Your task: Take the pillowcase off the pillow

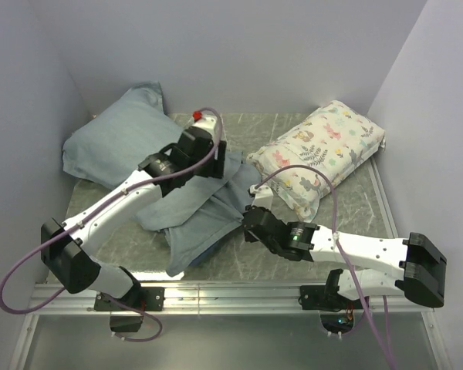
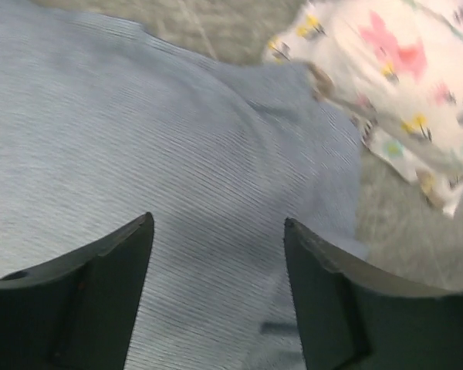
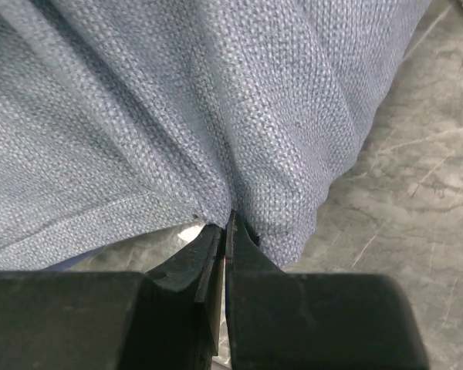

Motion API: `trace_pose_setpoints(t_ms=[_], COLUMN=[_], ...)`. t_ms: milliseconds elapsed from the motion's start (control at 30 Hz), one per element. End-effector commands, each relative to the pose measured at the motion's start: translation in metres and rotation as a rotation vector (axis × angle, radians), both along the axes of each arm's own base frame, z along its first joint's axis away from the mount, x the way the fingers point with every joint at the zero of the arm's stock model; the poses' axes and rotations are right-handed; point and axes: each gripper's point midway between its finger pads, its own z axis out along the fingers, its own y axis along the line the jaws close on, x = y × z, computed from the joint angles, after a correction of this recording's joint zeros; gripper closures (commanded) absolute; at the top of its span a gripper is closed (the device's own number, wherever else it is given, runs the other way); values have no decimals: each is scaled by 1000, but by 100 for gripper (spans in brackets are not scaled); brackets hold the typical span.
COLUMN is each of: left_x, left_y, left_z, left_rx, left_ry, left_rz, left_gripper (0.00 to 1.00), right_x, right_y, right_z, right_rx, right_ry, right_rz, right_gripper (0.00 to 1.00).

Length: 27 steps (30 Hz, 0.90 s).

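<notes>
The pillowcase [image 1: 197,223] shows its pale grey-blue side and lies crumpled in the middle of the table. A plump grey-blue bulk [image 1: 116,142] sits at the back left; my left arm hides whether the two join. No white pillow surface shows. My left gripper [image 1: 222,166] is open, its jaws apart just above the fabric [image 2: 139,139] in the left wrist view [image 2: 218,223]. My right gripper [image 1: 255,212] is shut on a fold at the pillowcase's edge [image 3: 177,100], its fingertips pinched together in the right wrist view [image 3: 230,220].
A cream floral-print pillow [image 1: 324,150] lies at the back right, close beside the pillowcase; it also shows in the left wrist view [image 2: 401,77]. The grey marbled table [image 1: 347,208] is walled on the left, back and right. A metal rail runs along the near edge.
</notes>
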Motion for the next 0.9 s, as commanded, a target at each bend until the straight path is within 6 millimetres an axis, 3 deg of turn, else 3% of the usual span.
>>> trace_pose_setpoints(t_ms=[0, 200, 600, 733, 867], left_x=[-30, -56, -49, -40, -27], left_y=[-13, -19, -13, -4, 1], left_z=[-13, -21, -60, -50, -22], left_rx=[64, 119, 424, 474, 475], left_ry=[27, 42, 73, 35, -36], left_rz=[-108, -166, -40, 51, 134], left_gripper=[24, 20, 21, 22, 32], right_x=[-1, -5, -8, -8, -9], right_y=[-11, -23, -33, -33, -36], right_z=[-8, -19, -31, -32, -34], right_rx=[10, 10, 17, 20, 19], right_ry=[9, 24, 38, 40, 44], right_rz=[-38, -66, -90, -95, -102], right_gripper=[100, 100, 100, 100, 100])
